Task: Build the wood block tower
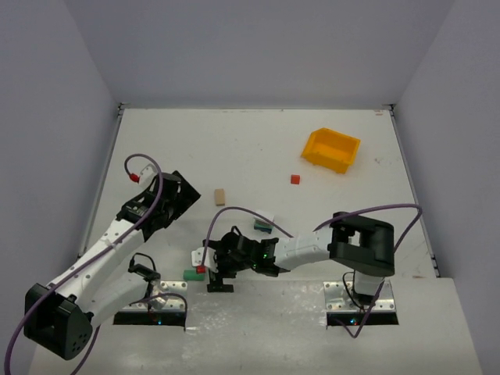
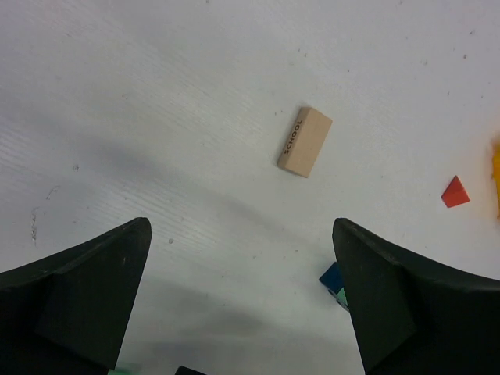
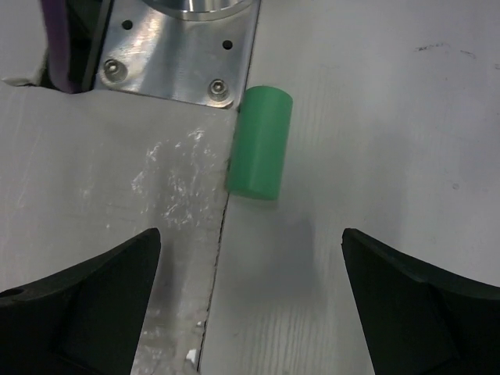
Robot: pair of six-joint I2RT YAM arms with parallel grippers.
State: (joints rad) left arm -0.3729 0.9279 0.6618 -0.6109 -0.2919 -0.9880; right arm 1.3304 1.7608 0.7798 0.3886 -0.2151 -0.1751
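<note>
No wood block tower stands in view; the blocks lie singly on the table. A tan block (image 1: 220, 196) (image 2: 305, 141) printed SCHOOL lies ahead of my left gripper (image 1: 181, 197) (image 2: 241, 234), which hangs open and empty above the table. A blue block (image 1: 262, 226) (image 2: 331, 276) touching a green piece shows beside the left gripper's right finger. A small red block (image 1: 295, 179) (image 2: 455, 192) lies farther right. My right gripper (image 1: 212, 269) (image 3: 250, 242) is open and empty, short of a green block (image 1: 190, 275) (image 3: 260, 142) that lies on its side.
A yellow bin (image 1: 332, 150) sits at the back right. The green block rests against the left arm's metal base plate (image 3: 183, 47) at the seam of the near board. My right gripper's white cable mount and red plug show next to it.
</note>
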